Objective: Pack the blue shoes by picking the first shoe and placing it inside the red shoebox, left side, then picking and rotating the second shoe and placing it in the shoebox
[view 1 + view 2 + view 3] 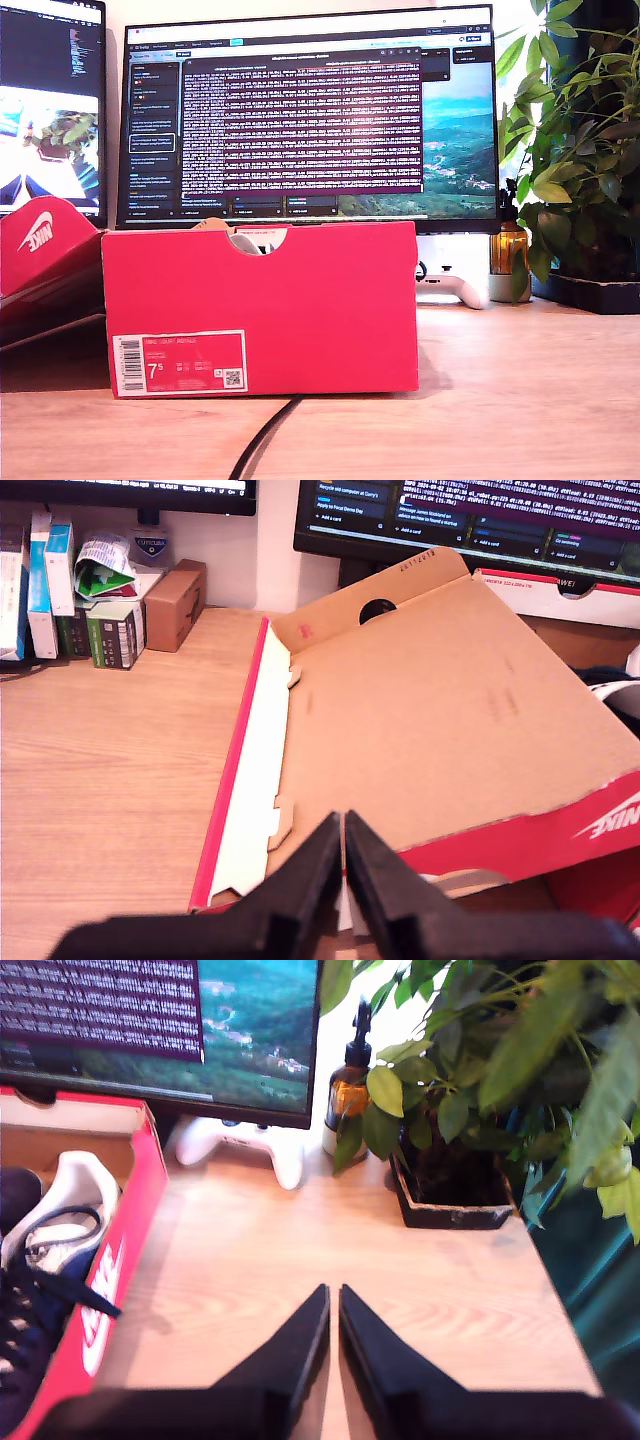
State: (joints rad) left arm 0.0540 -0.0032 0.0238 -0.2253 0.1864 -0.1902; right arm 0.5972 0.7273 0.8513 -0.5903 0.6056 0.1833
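A: My first gripper [343,880] hangs with its jaws pressed together on nothing, above the opened lid [440,690] of the red shoebox [260,305]. My second gripper [333,1345] is pinched closed and empty too, over bare desk [300,1250] just beside the box's red wall.

B: And the blue shoes?

A: In the second wrist view a blue shoe [25,1310] lies inside the box, dark laces up, white lining showing. I cannot tell from these pictures whether both of the pair are in there. The exterior view shows only a pale shape through the half-round notch in the box's top edge.

B: What could go wrong from here?

A: If a shoe remains to be packed, I judge the risk is a heel or a loop of lace riding over the wall, so the lid would not sit flat. A careless sweep by my second gripper could also nudge the box sideways.

B: What stands around?

A: A white game controller [240,1145], an amber bottle [347,1090] and a potted plant [470,1110] sit near my second gripper, under the monitor [310,115]. Small cartons [110,630] stand well apart from the lid. A black cable [265,440] runs under the box's front.
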